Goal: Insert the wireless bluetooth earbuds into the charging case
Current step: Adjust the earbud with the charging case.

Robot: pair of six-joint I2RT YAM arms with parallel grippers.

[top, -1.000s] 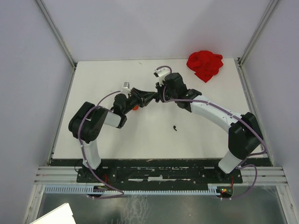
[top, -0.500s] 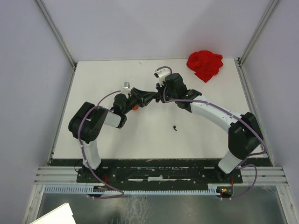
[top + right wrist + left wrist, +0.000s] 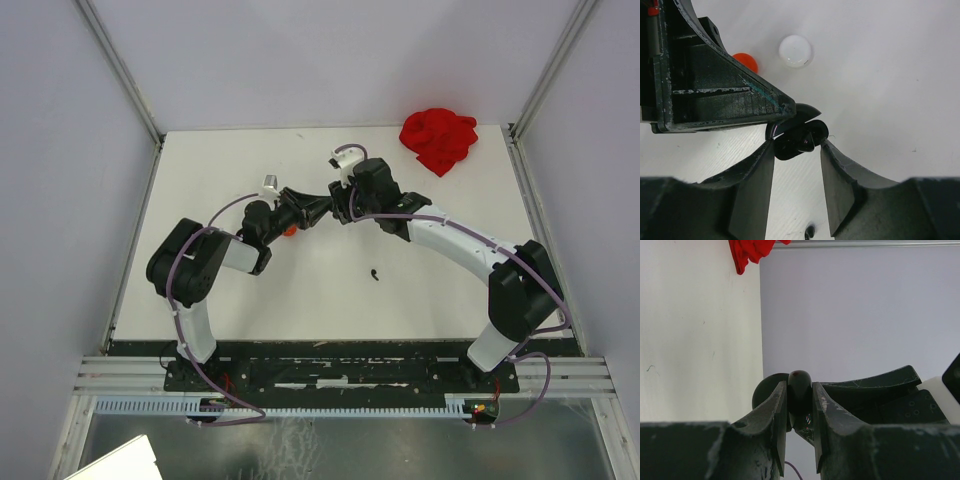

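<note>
My left claw (image 3: 799,390) clamps one glossy black rounded case (image 3: 801,139) at mid-frame, and my right claw (image 3: 797,146) stands parted either side of it. One tiny black comma-shaped earbud (image 3: 374,273) lies loose on the white worktop (image 3: 250,300), just below centre. Also there are one white disc (image 3: 795,50), one red disc (image 3: 746,62) and one crumpled red cloth (image 3: 438,140) at upper right. Pale grey walls (image 3: 330,60) enclose it.

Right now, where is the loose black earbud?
In the top view, the black earbud lies loose mid-table on the white table, just near-side and left of the right arm.
</note>
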